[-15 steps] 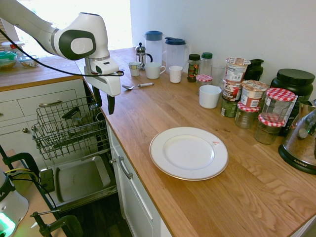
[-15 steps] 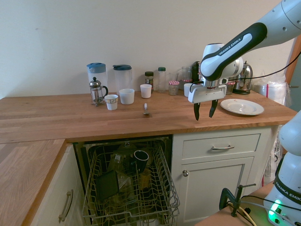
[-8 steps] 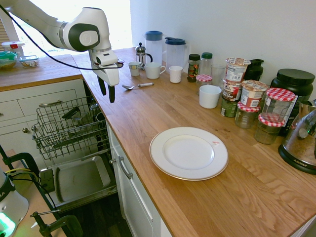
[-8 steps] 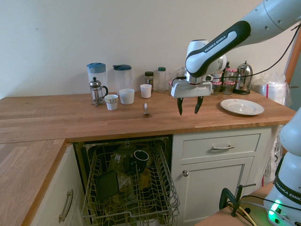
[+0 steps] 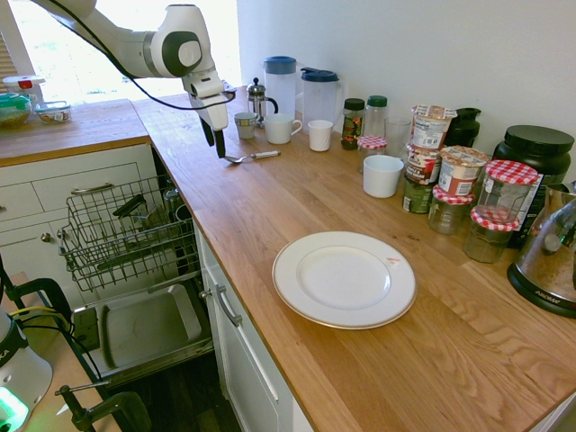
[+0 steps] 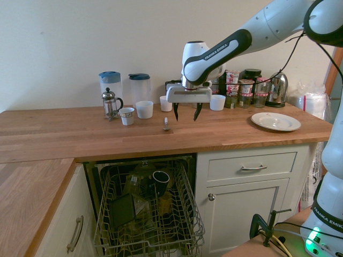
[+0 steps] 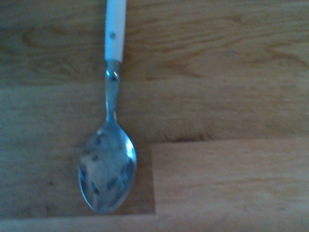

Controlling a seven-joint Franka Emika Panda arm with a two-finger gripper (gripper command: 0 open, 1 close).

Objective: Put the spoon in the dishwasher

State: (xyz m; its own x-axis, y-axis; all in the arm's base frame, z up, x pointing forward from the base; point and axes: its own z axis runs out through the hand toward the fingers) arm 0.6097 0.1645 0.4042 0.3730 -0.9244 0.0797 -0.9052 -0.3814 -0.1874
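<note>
The spoon point(image 5: 250, 157) lies flat on the wooden counter in front of the mugs. Up close, the spoon point(image 7: 107, 174) shows a silver bowl and a white handle. My gripper point(image 6: 186, 112) hangs open above the counter, a little to the right of the spoon point(image 6: 166, 124), with nothing between its fingers. From the other side the gripper point(image 5: 214, 142) stands close to the spoon's bowl end. The dishwasher point(image 6: 150, 214) sits open below the counter, its wire rack point(image 5: 126, 234) pulled out over the lowered door panel point(image 5: 144, 328); a dark mug and other items are in the rack.
Behind the spoon stand a French press point(image 5: 258, 99), two jugs point(image 5: 281, 81), a patterned cup point(image 5: 245, 124) and white mugs point(image 5: 280, 129). A white plate point(image 5: 344, 279) lies further along the counter, with jars point(image 5: 450, 184) and a kettle point(image 5: 551, 261) beyond.
The arm has swept along the counter from near the plate side towards the spoon, ending beside it. The gripper stayed open and the spoon has not moved.
</note>
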